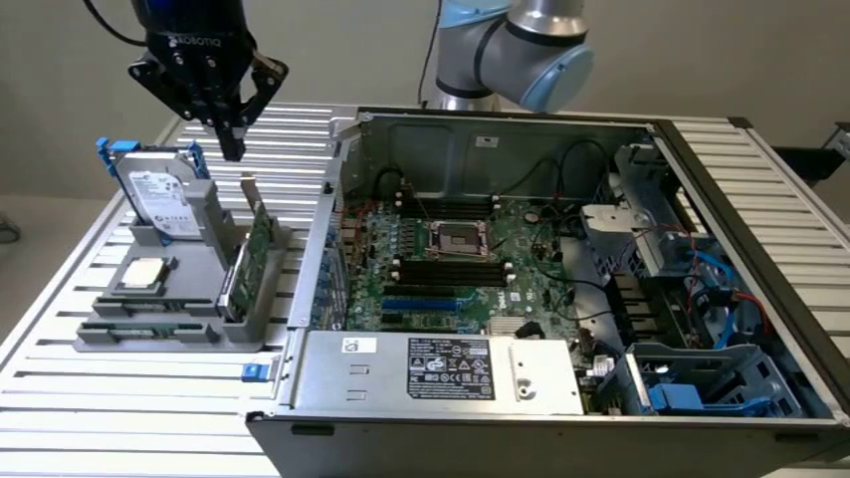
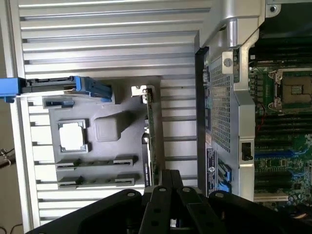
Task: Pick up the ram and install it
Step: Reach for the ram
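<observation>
The ram (image 1: pixel 143 327) (image 2: pixel 97 161) is hard to make out. It stands edge-up in a groove of the grey holder (image 1: pixel 186 344), its long axis crosswise to the green card (image 1: pixel 253 261). Well above and beyond it, over the card, the end effector (image 1: pixel 235 149) hangs with its fingers together, empty.

Robotics lab: slatted metal bench (image 1: pixel 133 398), opened computer case (image 1: pixel 505 149).
</observation>
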Tool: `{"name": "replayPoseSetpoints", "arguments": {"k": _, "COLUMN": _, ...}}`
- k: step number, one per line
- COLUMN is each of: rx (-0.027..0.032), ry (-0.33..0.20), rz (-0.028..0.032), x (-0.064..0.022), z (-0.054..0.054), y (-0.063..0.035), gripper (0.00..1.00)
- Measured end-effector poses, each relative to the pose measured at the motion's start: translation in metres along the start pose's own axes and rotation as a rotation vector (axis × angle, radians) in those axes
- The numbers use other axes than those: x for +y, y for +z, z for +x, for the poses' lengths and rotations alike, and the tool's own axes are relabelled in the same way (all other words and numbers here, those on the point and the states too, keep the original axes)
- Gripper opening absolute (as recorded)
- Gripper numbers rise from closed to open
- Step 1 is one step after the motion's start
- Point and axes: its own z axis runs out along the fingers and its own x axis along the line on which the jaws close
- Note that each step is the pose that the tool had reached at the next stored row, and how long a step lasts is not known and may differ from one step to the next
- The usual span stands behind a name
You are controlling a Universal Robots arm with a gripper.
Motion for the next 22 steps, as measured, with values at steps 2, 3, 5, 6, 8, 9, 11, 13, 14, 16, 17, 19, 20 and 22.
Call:
{"name": "replayPoseSetpoints", "arguments": {"k": 2, "rx": 0.0002, "ry": -0.001, "rz": -0.0024, "x": -0.0016, "z": 0.009, "y": 0.0001, "gripper": 0.11}}
{"name": "replayPoseSetpoints", "arguments": {"k": 3, "rx": 0.0002, "ry": -0.001, "rz": -0.0034, "x": -0.0023, "z": 0.013, "y": 0.0002, "gripper": 0.11}}
{"name": "replayPoseSetpoints", "arguments": {"k": 5, "rx": 0.0003, "ry": -0.003, "rz": -0.0051, "x": -0.0039, "z": 0.021, "y": 0.0003, "gripper": 0.11}}
{"name": "replayPoseSetpoints", "arguments": {"k": 6, "rx": 0.0003, "ry": -0.004, "rz": -0.0059, "x": -0.0047, "z": 0.025, "y": 0.0004, "gripper": 0.11}}
{"name": "replayPoseSetpoints", "arguments": {"k": 8, "rx": 0.0003, "ry": -0.006, "rz": -0.0071, "x": -0.0064, "z": 0.032, "y": 0.0005, "gripper": 0.11}}
{"name": "replayPoseSetpoints", "arguments": {"k": 9, "rx": 0.0004, "ry": -0.008, "rz": -0.0074, "x": -0.0072, "z": 0.036, "y": 0.0006, "gripper": 0.11}}
{"name": "replayPoseSetpoints", "arguments": {"k": 11, "rx": 0.0003, "ry": -0.012, "rz": -0.0075, "x": -0.0086, "z": 0.043, "y": 0.0007, "gripper": 0.11}}
{"name": "replayPoseSetpoints", "arguments": {"k": 13, "rx": 0.0003, "ry": -0.016, "rz": -0.0077, "x": -0.0098, "z": 0.049, "y": 0.0009, "gripper": 0.11}}
{"name": "replayPoseSetpoints", "arguments": {"k": 14, "rx": 0.0003, "ry": -0.017, "rz": -0.0076, "x": -0.0104, "z": 0.053, "y": 0.0010, "gripper": 0.11}}
{"name": "replayPoseSetpoints", "arguments": {"k": 16, "rx": 0.0002, "ry": -0.020, "rz": -0.0075, "x": -0.0115, "z": 0.060, "y": 0.0012, "gripper": 0.11}}
{"name": "replayPoseSetpoints", "arguments": {"k": 17, "rx": 0.0003, "ry": -0.022, "rz": -0.0075, "x": -0.0122, "z": 0.064, "y": 0.0013, "gripper": 0.11}}
{"name": "replayPoseSetpoints", "arguments": {"k": 19, "rx": 0.0001, "ry": -0.027, "rz": -0.0075, "x": -0.0134, "z": 0.070, "y": 0.0015, "gripper": 0.11}}
{"name": "replayPoseSetpoints", "arguments": {"k": 20, "rx": 0.0000, "ry": -0.029, "rz": -0.0076, "x": -0.0141, "z": 0.073, "y": 0.0017, "gripper": 0.11}}
{"name": "replayPoseSetpoints", "arguments": {"k": 22, "rx": 0.0000, "ry": -0.034, "rz": -0.0077, "x": -0.0157, "z": 0.079, "y": 0.0019, "gripper": 0.11}}
